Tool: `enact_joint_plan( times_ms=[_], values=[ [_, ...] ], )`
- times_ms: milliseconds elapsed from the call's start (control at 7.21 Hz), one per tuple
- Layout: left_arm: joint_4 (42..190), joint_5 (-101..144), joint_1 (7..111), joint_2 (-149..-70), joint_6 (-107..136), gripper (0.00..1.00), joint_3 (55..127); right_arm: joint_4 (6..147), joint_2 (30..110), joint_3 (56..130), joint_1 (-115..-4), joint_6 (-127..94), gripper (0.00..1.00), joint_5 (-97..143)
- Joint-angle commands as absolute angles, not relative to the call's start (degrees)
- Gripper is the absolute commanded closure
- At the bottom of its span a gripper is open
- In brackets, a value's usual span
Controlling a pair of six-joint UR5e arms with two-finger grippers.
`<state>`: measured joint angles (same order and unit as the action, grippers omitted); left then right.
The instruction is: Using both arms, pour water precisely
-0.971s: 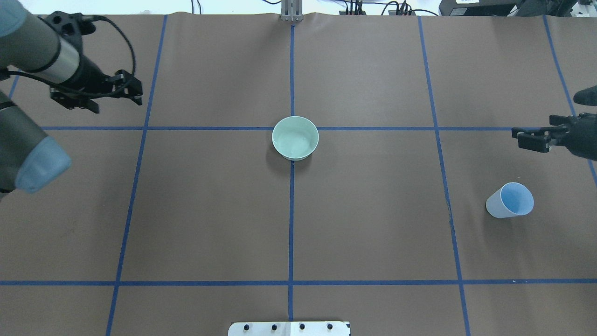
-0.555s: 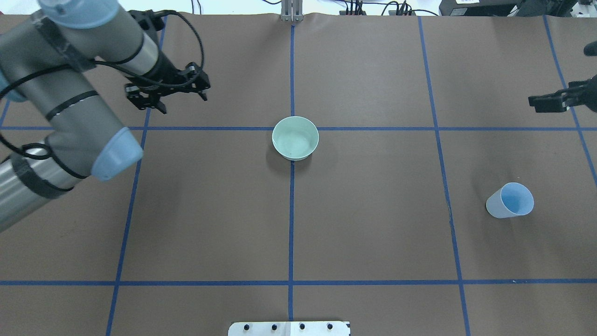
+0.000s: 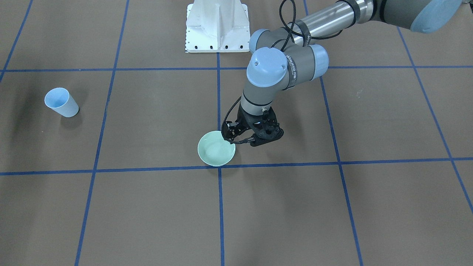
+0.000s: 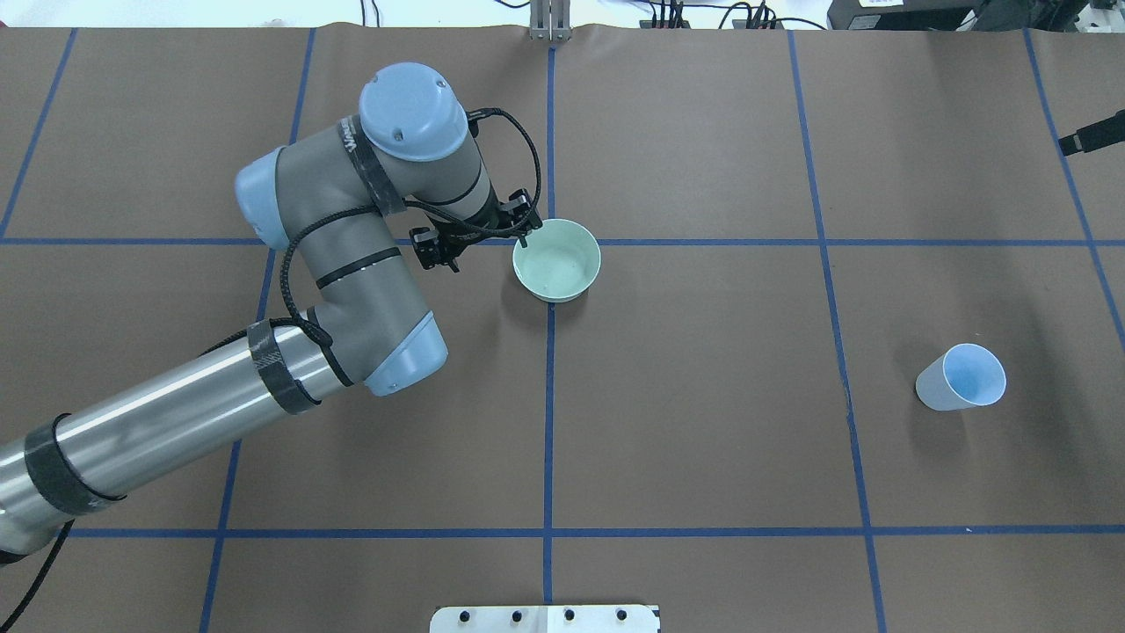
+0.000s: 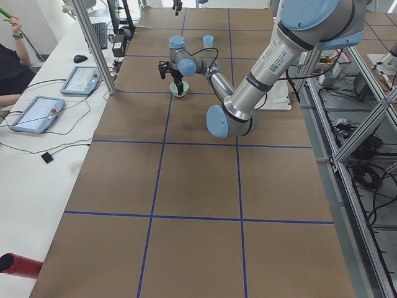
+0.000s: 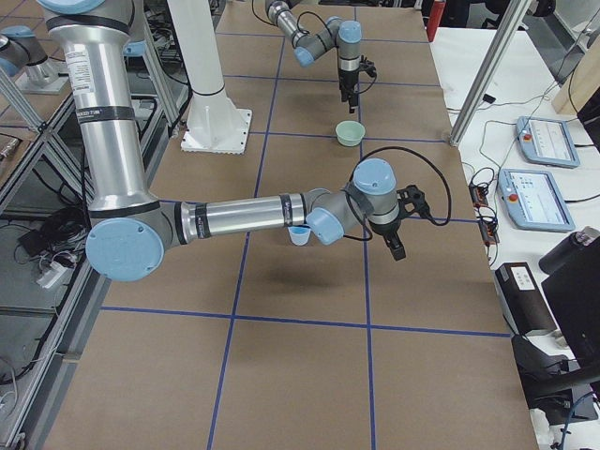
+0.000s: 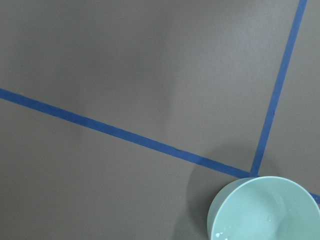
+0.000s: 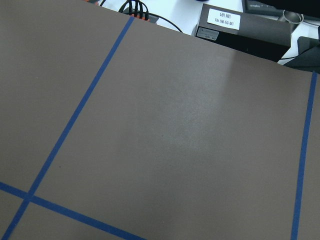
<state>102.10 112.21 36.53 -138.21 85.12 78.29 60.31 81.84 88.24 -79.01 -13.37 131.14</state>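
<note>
Left gripper spread wide, nothing in it, pointing down. One finger is at the rim of the bowl on the bowl's left side, the other out over bare table. Can't confirm contact; the side views show the gripper a bit above the bowl. Left wrist view catches the bowl in its lower right corner, right by a tape crossing.

Left arm reaches in across the left half of the table, wrist bent down over the bowl.

Bowl is mint green, upright, on the centre crossing of the blue tape grid. Can't tell if there is water in it.

Right gripper: spread wide. Overhead only shows a black sliver at the right edge. Right wrist view shows mostly brown cover and tape.

Cup: light blue, upright, on the right side of the table, well apart from the bowl and from both grippers.
</note>
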Motion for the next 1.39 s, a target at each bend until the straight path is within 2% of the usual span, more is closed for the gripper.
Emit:
enact_joint_plan(
  times_ms=[0,139,277,416,555,693,971,1248],
  values=[
    [108.1,110.66,34.98,-139.22,86.92,0.0,72.7,61.25,81.65,86.57,-80.24,-12.39,0.01,133.58],
    [109.15,110.39,34.72,-139.22,87.01,0.02,71.9,61.87,81.74,86.57,-80.68,-12.31,0.01,134.55],
    [109.51,110.39,33.85,-139.31,87.45,0.2,71.46,61.87,81.83,86.57,-80.68,-12.3,0.01,134.56],
    [109.51,110.39,33.92,-139.31,87.97,0.55,71.54,61.96,81.83,86.57,-80.86,-12.3,0.01,134.56],
    [109.51,110.39,33.93,-139.39,89.28,0.95,71.63,61.96,81.74,86.49,-80.77,-12.22,0.01,134.47],
    [109.34,110.3,33.93,-139.92,90.69,1.0,71.54,61.96,81.83,86.48,-80.77,-12.22,0.01,134.47],
    [108.98,110.3,34.1,-140.89,94.99,1.0,71.54,61.96,81.91,86.48,-80.77,-12.22,0.01,134.56],
    [108.11,111.26,36.89,-141.07,95.28,1.0,74.86,63.44,82.0,86.57,-80.77,-12.39,0.01,134.56]
  ],
)
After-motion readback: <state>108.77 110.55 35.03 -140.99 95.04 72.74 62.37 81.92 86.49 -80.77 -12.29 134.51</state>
